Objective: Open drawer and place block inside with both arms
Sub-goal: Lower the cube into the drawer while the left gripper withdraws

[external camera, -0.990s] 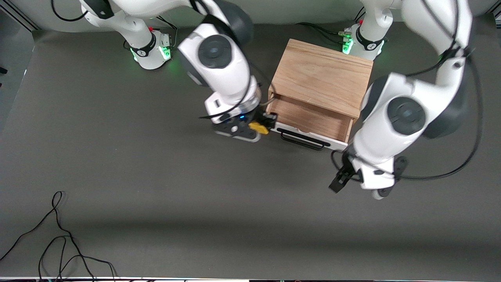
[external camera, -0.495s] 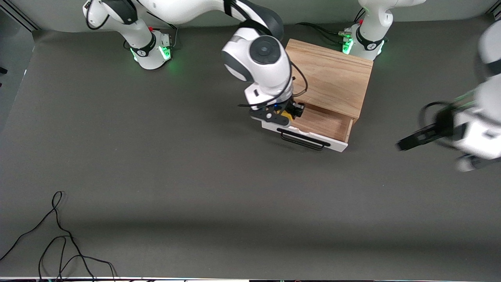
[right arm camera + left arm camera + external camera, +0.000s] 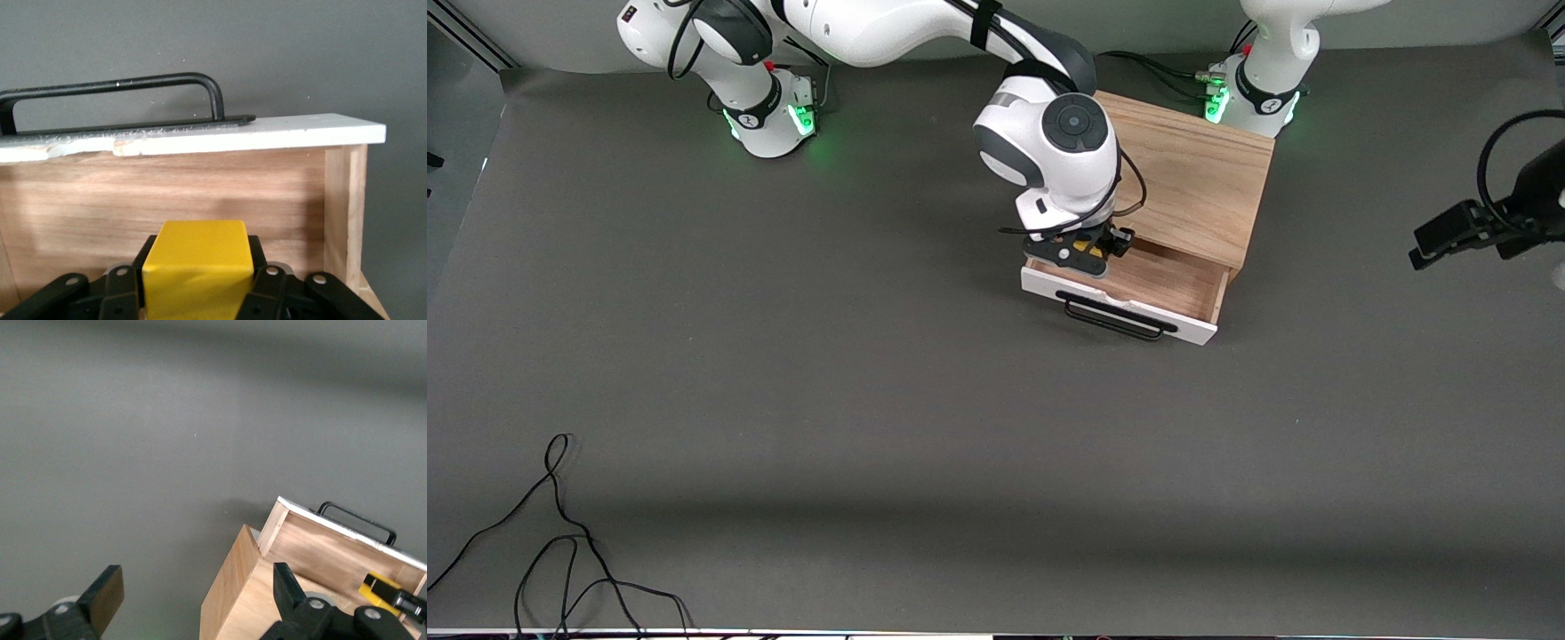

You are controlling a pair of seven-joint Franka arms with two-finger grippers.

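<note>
I have the right end effector (image 3: pixel 1087 252) down over the open drawer (image 3: pixel 1152 283), about midway between the two arms' ends of the worktop (image 3: pixel 783 400), and it is clamped on the block (image 3: pixel 1083 246). In the right wrist view the block (image 3: pixel 199 270) sits squarely between the fingers (image 3: pixel 120 293), just above the wood floor and close to the inside of the white front, with the black handle (image 3: pixel 113 93) showing past the front's top edge. The drawer stands pulled well out of the wooden cabinet (image 3: pixel 1183 178), so I judge the opening step done and only the release left. The block looks like a small rigid cube, light and smooth-faced; a pinch across two flat opposite faces, as it has now, is the right hold, and from this low it should land flat rather than tumble, though I would watch that it does not catch on the front panel or side wall nearby. The left end effector (image 3: pixel 1449 236) waits in the air over bare worktop near the left arm's end, well apart from the cabinet; its fingers (image 3: pixel 100 597) are spread and hold nothing.
</note>
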